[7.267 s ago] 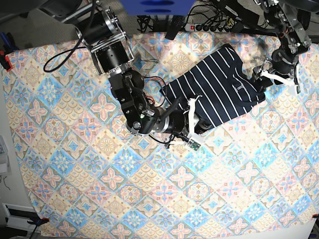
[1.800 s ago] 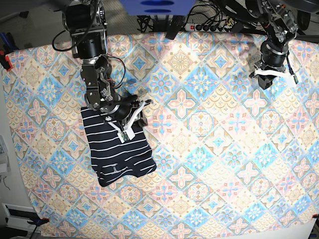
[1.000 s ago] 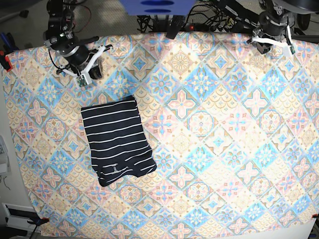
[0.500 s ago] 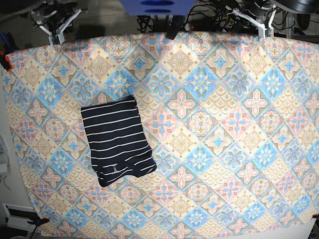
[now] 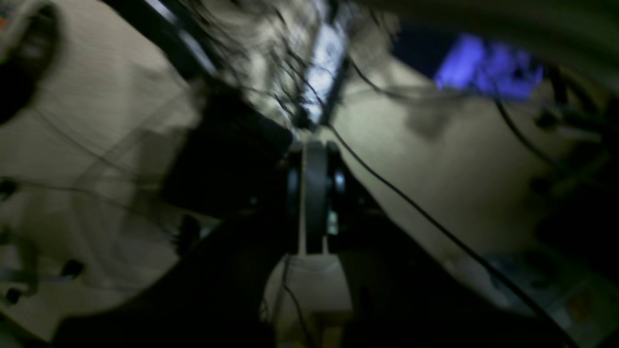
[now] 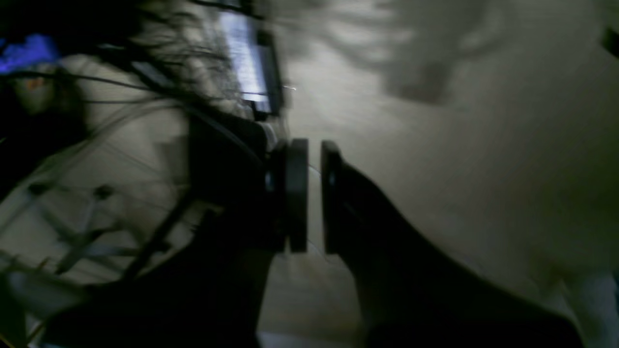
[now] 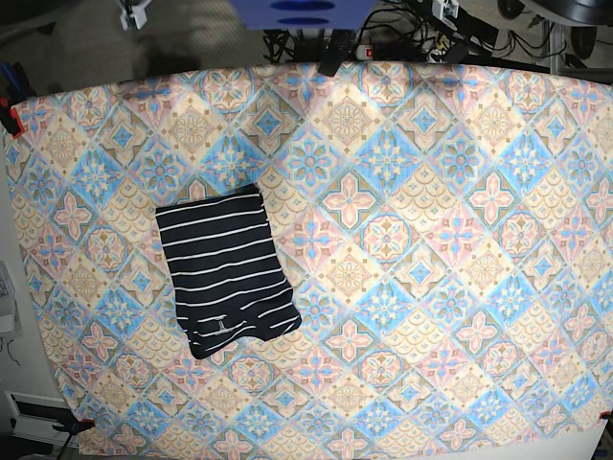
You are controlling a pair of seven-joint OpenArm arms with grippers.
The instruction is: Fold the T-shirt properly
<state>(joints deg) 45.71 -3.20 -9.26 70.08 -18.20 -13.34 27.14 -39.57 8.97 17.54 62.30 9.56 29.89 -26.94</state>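
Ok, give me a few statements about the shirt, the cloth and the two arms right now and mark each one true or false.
1. The T-shirt lies folded into a compact rectangle on the patterned cloth. True.
2. The shirt sits on the right half of the base view. False: it lies on the left half.
3. The left gripper is holding a sleeve. False: its fingers are shut on nothing, away from the table.
4. No arm reaches over the cloth in the base view. True.
5. The right gripper has its fingers pressed on the shirt. False: a narrow gap shows between them, with nothing in it.
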